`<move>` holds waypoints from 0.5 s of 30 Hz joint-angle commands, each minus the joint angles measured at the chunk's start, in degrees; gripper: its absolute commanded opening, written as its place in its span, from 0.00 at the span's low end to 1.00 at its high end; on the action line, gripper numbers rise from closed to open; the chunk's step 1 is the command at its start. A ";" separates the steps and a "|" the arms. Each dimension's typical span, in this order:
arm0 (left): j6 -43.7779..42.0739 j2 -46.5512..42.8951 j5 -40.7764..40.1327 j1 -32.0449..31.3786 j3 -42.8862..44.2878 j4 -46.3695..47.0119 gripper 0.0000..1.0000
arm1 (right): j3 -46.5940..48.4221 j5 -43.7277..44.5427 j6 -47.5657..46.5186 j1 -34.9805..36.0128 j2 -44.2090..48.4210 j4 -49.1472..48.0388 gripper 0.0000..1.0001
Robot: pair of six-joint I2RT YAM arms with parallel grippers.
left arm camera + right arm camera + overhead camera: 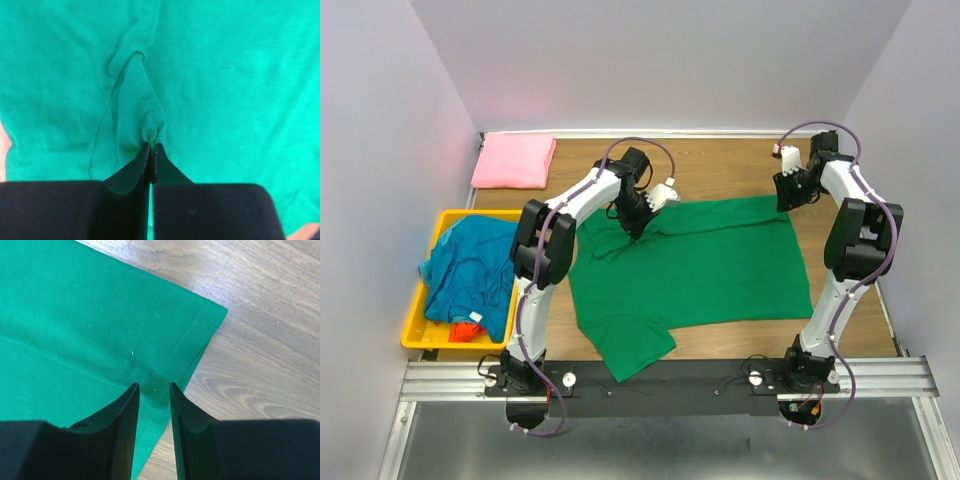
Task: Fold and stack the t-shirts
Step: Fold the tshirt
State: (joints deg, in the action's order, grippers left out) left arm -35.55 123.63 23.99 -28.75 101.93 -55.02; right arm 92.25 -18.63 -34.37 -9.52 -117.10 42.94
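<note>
A bright green t-shirt (705, 265) lies spread on the wooden table. My left gripper (636, 230) is shut on a pinched fold of the green shirt (137, 107) near its far left shoulder. My right gripper (788, 197) is open, hovering just above the shirt's far right hem corner (197, 322), with the jaws a little apart over the hem. A folded pink t-shirt (514, 160) lies at the far left corner. A teal-blue t-shirt (475, 265) is heaped in the bin, with a bit of an orange-red one (468, 330) showing under it.
A yellow plastic bin (417, 335) stands at the left edge of the table. Bare wood (720, 165) runs behind the green shirt and along the right side. A metal rail (670, 380) carries both arm bases at the near edge.
</note>
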 commanded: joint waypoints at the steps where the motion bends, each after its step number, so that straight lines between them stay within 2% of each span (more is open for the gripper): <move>1: -0.04 -2.17 7.20 -0.60 1.87 -6.14 0.07 | 0.21 1.05 -1.31 0.20 -0.32 0.57 0.38; 5: -1.01 -1.03 11.95 -1.48 0.73 -8.34 0.11 | 0.39 0.97 -1.40 0.20 -0.41 0.66 0.38; 8: -1.71 -1.81 15.03 -2.44 -0.32 -8.96 0.24 | 0.13 1.05 -1.66 0.20 -0.15 0.66 0.38; 9: -1.80 -2.08 15.82 -2.80 -0.68 -8.96 0.36 | 0.04 1.23 -1.75 0.20 0.03 0.66 0.38; 11: -1.80 -2.69 16.70 -2.54 -1.12 -8.87 0.45 | -0.31 1.06 -1.93 0.20 0.38 0.74 0.39; 12: -1.63 -2.96 16.71 -2.54 -1.21 -8.78 0.48 | -0.49 0.97 -1.93 0.20 0.55 0.66 0.39; 15: 0.65 -4.71 16.71 -0.26 -2.17 -6.16 0.49 | -0.23 0.44 -1.67 0.20 0.82 0.83 0.39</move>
State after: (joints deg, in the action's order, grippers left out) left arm -36.38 123.13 37.15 -31.18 100.99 -62.22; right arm 92.25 -18.63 -35.48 -9.52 -117.10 42.96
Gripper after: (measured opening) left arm 0.490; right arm 0.387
